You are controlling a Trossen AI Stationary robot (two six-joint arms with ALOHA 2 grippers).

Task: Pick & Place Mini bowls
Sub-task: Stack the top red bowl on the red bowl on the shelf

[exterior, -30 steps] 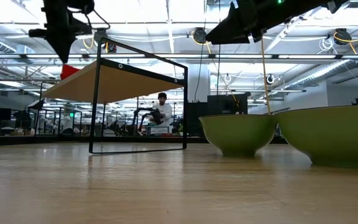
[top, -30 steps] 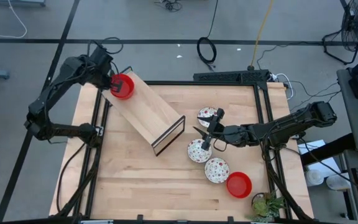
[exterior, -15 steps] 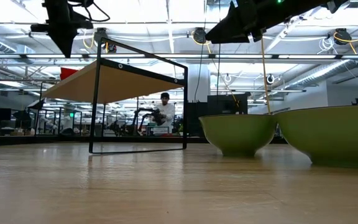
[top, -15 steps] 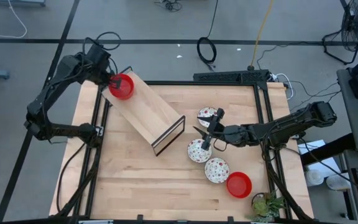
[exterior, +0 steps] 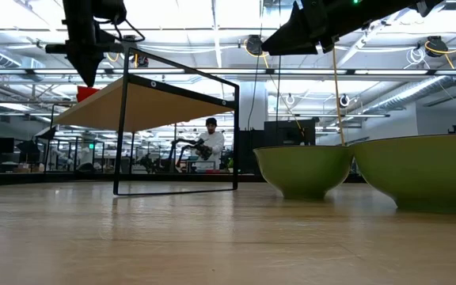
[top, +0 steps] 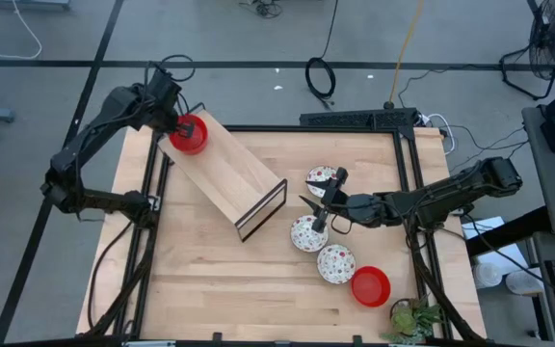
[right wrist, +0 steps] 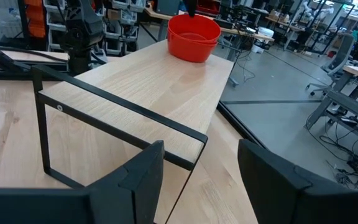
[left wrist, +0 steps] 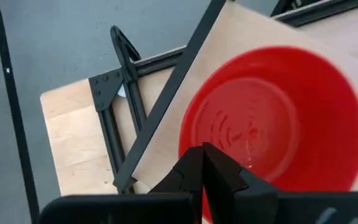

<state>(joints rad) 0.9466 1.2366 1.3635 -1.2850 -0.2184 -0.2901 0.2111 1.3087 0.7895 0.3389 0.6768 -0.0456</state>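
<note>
Red bowl [top: 190, 134] stays on the shelf, left pincer [top: 175, 126] shut and empty beside it.

The wooden table [top: 210, 270] carries a shelf [top: 227, 175] (black-framed) and bowls [top: 308, 232].

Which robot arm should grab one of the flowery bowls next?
Right. The right gripper hovers open among the white bowls with red speckled pattern, beside the near end of the wooden shelf. The left gripper is across the table, at the glossy red bowl on the shelf's far end.
</note>
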